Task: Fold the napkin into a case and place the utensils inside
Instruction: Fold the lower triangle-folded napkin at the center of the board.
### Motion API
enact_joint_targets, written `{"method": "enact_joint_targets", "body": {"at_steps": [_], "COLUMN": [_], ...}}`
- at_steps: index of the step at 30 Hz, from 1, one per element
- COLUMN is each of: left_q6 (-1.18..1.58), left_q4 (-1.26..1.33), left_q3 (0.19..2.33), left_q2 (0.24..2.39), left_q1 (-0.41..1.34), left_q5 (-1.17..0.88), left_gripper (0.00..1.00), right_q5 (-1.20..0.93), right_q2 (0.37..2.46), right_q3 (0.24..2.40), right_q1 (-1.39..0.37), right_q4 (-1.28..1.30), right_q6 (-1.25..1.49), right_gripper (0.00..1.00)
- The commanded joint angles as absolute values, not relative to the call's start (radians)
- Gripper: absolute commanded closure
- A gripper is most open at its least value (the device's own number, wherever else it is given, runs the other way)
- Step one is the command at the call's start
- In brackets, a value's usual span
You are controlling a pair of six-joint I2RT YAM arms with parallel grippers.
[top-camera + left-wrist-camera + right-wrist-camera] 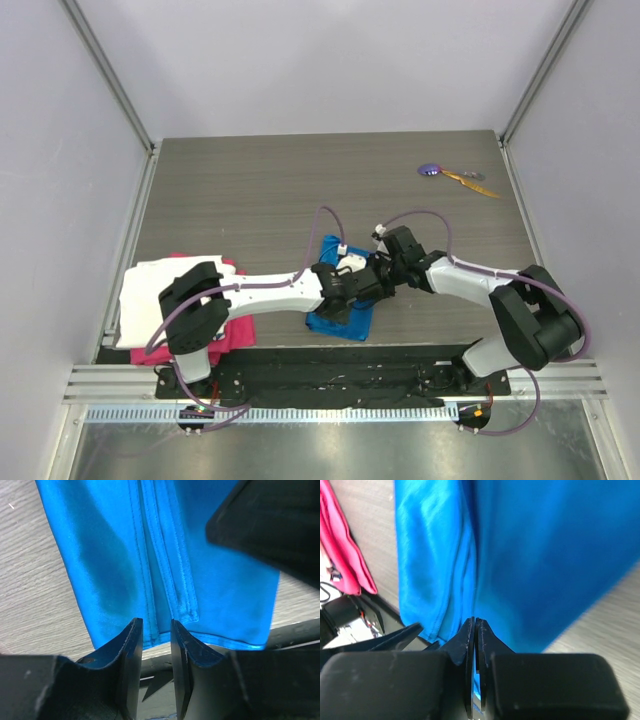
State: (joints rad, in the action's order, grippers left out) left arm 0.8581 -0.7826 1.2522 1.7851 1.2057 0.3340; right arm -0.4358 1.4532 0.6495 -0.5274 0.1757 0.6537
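The bright blue napkin [338, 322] [110, 555] [545, 555] lies folded into a narrow strip near the table's front edge, partly under both grippers. My left gripper [352, 286] [154, 626] hovers over its near hem, jaws apart, with nothing between them. The right gripper [384, 268] [474, 621] comes in from the right, its jaws pressed together at the lengthwise fold, pinching the cloth. The utensils lie far off at the back right, one with a purple head [430, 169] and one orange-yellow [472, 181].
A white cloth [160, 285] rests on a pink cloth [236, 330] [345, 545] at the front left. The black base rail [330, 375] runs just in front of the napkin's near edge. Grey walls stand on both sides and at the back.
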Motion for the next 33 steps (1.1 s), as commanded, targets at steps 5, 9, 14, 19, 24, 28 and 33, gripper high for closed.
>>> {"method": "enact_joint_targets", "body": {"at_steps": [5,9,14,19,24,28,33], "left_q6": [0.882,0.884,0.894,0.894,0.900,0.907,0.911], "left_q4": [-0.775,-0.750,-0.735,-0.700,-0.647,-0.643,-0.673], "left_q3": [1.221,1.204,1.178,1.157,1.124,1.117,1.135], "left_q2": [1.779,1.789,1.801,1.807,1.818,1.801,1.761], "left_q1": [1.204,1.203,1.203,1.200,1.195,1.195,1.193], "left_q5": [0.367,0.334,0.325,0.301,0.258,0.261,0.270], "left_gripper": [0.68,0.68,0.68,0.72,0.79,0.86,0.94], "right_q5": [-0.446,-0.440,-0.440,-0.443,-0.440,-0.439,-0.428], "right_q2": [1.439,1.439,1.453,1.466,1.471,1.459,1.453], "right_q3": [0.618,0.615,0.604,0.592,0.578,0.566,0.551], "right_q1": [-0.580,-0.587,-0.592,-0.614,-0.621,-0.626,-0.652], "right_q4": [0.057,0.048,0.035,0.015,0.005,0.006,0.005], "right_q6": [0.722,0.732,0.735,0.752,0.759,0.765,0.784], "right_gripper": [0.94,0.96,0.96,0.97,0.97,0.98,0.98]}}
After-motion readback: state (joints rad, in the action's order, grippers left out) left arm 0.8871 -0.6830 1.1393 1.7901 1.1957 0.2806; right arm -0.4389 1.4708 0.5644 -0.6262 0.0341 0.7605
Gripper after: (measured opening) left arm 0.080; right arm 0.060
